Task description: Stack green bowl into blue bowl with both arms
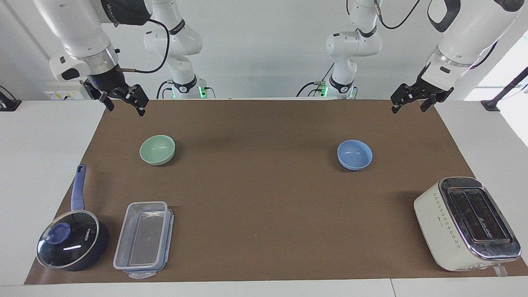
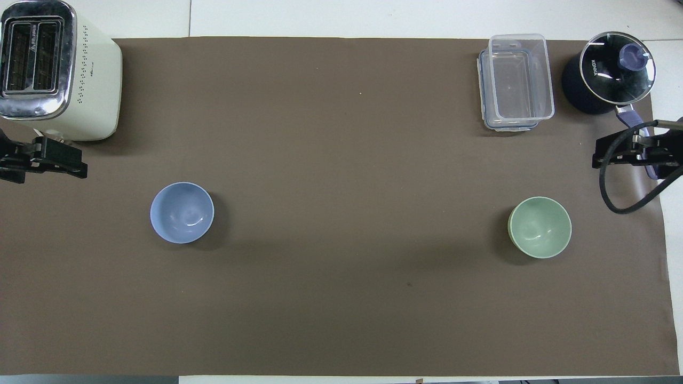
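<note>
Green bowl [image 1: 157, 149], small, round, pale matte mint, sits upright on the brown-matted desk [image 1: 255, 198] toward the right arm's end; its periwinkle-blue twin, the blue bowl [image 1: 354, 154], sits well apart toward the left arm's. Both the right gripper [image 1: 123, 103] and the left gripper [image 1: 412, 103] hang raised, jaws parted, holding nothing.

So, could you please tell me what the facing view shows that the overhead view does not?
Only the facing view shows the white jointed arms with their bases, and both grippers raised clear above the brown mat: the right gripper and the left gripper, jaws open.

Only the overhead view looks straight down into the cream toaster slots.

Both show the pale mint-green bowl and the periwinkle-blue bowl apart, the clear plastic container and the dark-blue glass-lidded saucepan.
</note>
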Controlling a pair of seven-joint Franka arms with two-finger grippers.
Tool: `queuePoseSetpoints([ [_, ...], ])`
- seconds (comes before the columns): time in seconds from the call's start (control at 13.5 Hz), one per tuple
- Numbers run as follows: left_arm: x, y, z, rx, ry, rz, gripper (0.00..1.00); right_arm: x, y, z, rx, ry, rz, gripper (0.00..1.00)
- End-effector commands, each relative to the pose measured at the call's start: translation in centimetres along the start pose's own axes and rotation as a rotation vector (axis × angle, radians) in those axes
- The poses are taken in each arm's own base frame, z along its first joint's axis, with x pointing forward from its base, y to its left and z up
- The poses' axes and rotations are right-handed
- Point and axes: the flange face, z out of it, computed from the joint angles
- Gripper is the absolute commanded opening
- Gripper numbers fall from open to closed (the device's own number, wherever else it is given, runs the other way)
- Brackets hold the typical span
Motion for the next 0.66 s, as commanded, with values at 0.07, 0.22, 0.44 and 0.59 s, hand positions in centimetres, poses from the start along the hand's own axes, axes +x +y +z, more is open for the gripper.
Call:
queuePoseSetpoints([
  [0.07,-0.46,0.05,-0.22,0.010,-0.008,-0.002,1.00,-0.27,0.03,0.03,-0.006,-0.009,-0.039,1.00],
  [0.22,-0.40,0.03,-0.19,0.011,-0.005,0.001,1.00,-0.29,-0.10,0.02,-0.009,-0.008,-0.052,1.00],
  [0.44,-0.31,0.12,-0.26,0.011,0.004,0.002,1.00,-0.21,-0.06,0.10,-0.007,-0.004,-0.054,1.00],
  [0.59,-0.30,0.06,-0.20,0.009,0.003,0.001,1.00,-0.91,0.39,0.91,-0.010,-0.024,-0.049,1.00],
])
